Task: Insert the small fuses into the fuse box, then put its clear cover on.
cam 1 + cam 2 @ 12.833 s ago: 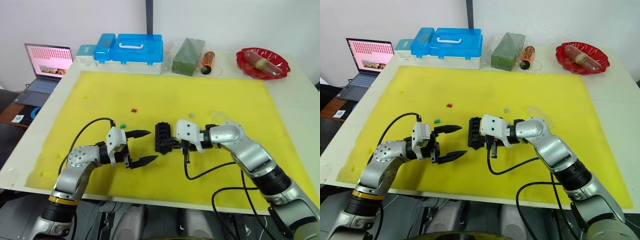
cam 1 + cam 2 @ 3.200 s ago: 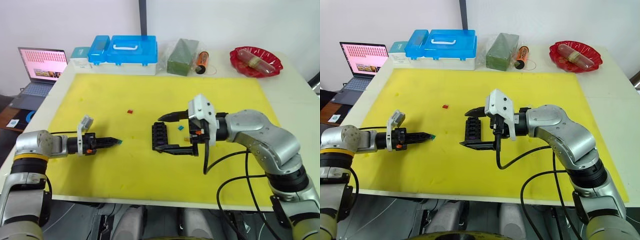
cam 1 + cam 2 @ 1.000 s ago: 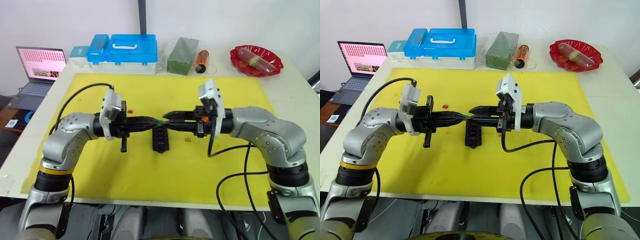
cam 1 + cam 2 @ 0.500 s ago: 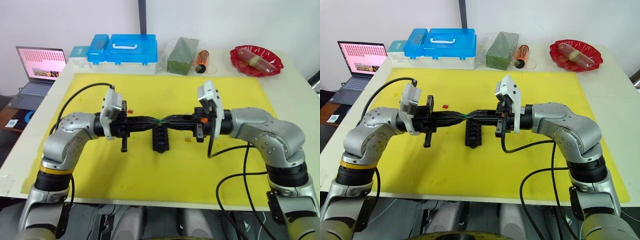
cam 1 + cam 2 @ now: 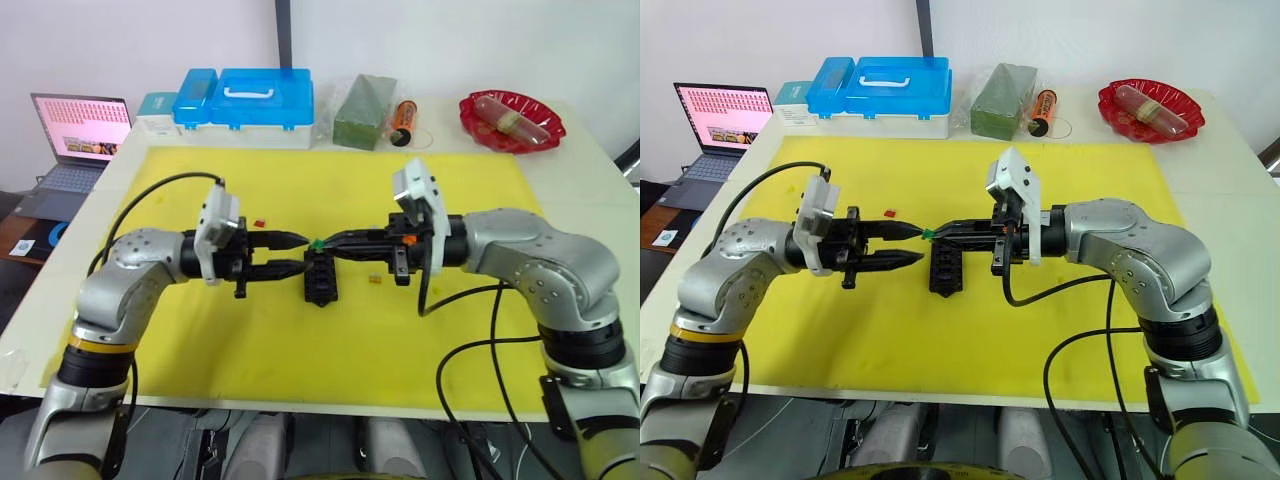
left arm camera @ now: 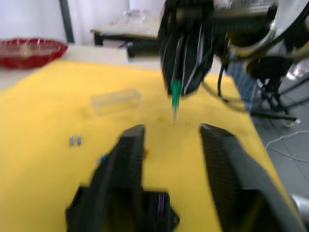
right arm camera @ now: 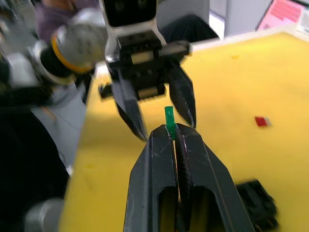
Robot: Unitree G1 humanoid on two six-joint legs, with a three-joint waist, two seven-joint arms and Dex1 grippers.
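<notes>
Left eye view shows you a big yellow mat (image 5: 330,330) on a white table (image 5: 590,190), with both arms reaching in toward the middle of the mat. Your right gripper (image 5: 322,242) is pinched tight on a tiny green fuse (image 5: 315,242) and holds it high over the mat, in view by the far end of the black fuse box (image 5: 321,277), which sits near the middle of the mat. Your left gripper (image 5: 296,253) is just to the left of the fuse, with its two fingers spread apart and nothing between them. You can see a small red fuse (image 5: 260,221) lying on the mat behind the left gripper, and a little tan fuse (image 5: 376,279) on the mat to the right of the fuse box. Along the far edge of the table sit a blue-lidded case (image 5: 248,96), a green block (image 5: 359,98) and a red bowl (image 5: 512,121), and a laptop (image 5: 72,141) stands off the far left corner. Left wrist view shows you the left gripper's two wide-apart fingers (image 6: 129,159), the green fuse in the shut right gripper ahead, and the clear cover (image 6: 116,100) lying flat on the mat. Right wrist view shows you the fuse sticking up from the closed fingertips (image 7: 175,140), facing the open left gripper.
</notes>
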